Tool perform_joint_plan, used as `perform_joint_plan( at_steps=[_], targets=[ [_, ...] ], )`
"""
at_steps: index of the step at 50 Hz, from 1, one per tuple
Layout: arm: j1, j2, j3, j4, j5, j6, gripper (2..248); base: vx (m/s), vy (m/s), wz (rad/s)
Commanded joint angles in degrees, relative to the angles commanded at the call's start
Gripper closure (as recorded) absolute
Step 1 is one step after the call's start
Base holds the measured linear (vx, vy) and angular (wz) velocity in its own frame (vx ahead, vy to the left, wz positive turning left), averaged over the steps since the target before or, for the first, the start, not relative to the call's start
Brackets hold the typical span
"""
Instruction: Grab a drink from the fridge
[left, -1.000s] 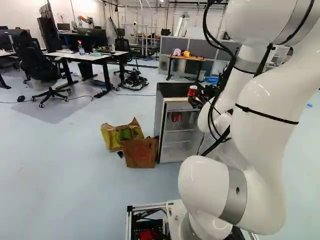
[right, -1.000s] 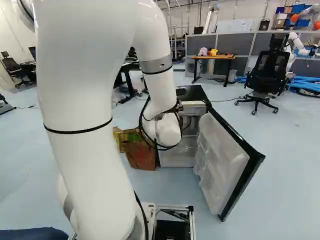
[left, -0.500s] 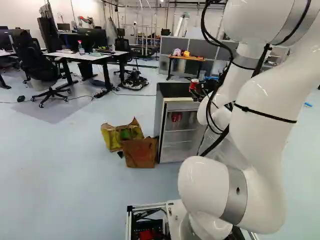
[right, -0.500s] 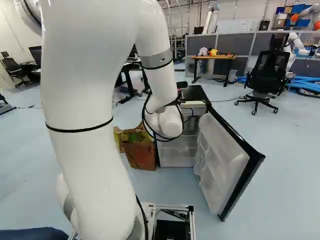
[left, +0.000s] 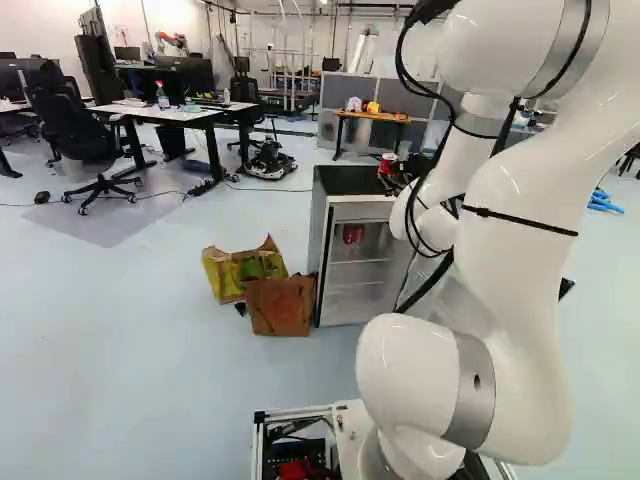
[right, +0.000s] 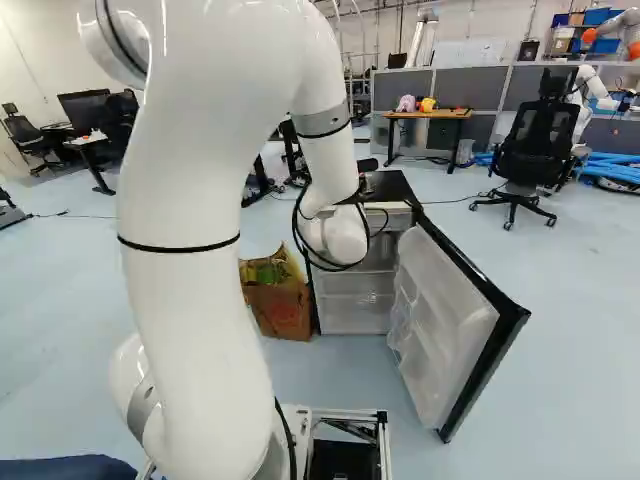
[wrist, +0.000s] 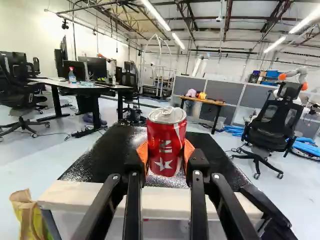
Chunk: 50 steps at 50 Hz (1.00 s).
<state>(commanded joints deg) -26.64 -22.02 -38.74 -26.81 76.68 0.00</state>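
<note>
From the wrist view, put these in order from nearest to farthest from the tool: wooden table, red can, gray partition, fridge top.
1. Red can: held in the tool.
2. Fridge top: under and just ahead of the can.
3. Wooden table: well ahead, beyond the fridge top.
4. Gray partition: behind the table.

The pale blue floor carries the fridge (its door swung open), two paper bags just beside it, and, farther off, black office chairs.
</note>
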Motion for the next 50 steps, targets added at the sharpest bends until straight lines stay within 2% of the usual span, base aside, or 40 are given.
perform_joint_plan(
  at_steps=[50],
  targets=[
    [4.7,-8.7,-11.4,8.5,-7.3,0.0,158,0.000,0.000,0.000]
  ],
)
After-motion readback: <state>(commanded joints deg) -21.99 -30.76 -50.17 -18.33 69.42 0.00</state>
